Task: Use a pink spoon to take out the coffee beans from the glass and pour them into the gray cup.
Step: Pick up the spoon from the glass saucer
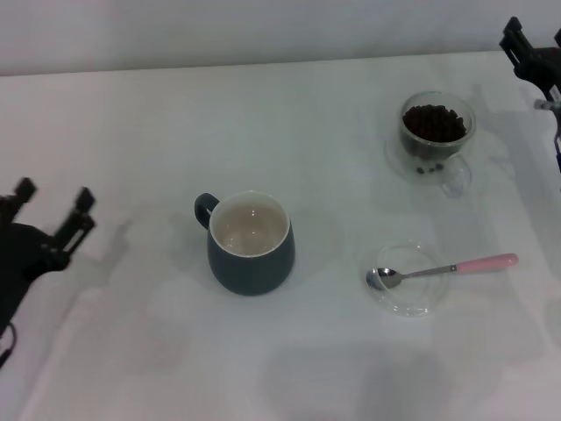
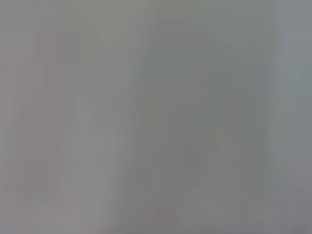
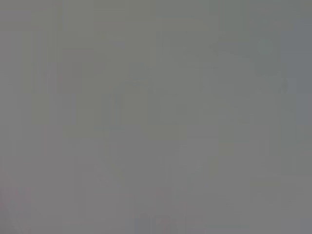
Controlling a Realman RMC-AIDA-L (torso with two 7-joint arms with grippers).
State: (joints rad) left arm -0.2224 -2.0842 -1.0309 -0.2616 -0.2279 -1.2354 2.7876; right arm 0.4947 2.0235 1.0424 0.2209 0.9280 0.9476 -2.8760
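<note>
- White and matte, the worktop [image 1: 131,351] fills the head view, with a pale wall band along its far edge
- One gray cup [image 1: 251,243] stands near the middle: rounded dark blue-gray ceramic, cream-white inside, loop handle turned to the far left; nothing shows inside it
- One glass [image 1: 436,136] stands far right, clear and double-walled, its clear handle toward the near right; the coffee beans [image 1: 433,122] heap darkly inside, too many to count, with a few loose ones seen low through the wall
- One pink spoon [image 1: 443,268] lies near right, its shiny metal bowl resting on one flat clear saucer [image 1: 405,279], the slim pink handle reaching right past the rim
- Left gripper [image 1: 53,206] hovers at the left edge, well apart from the cup, jaws apart and holding nothing
- Right gripper [image 1: 533,54] is cut off at the far right corner; its jaws are apart
- Both wrist views show only a featureless gray blur
</note>
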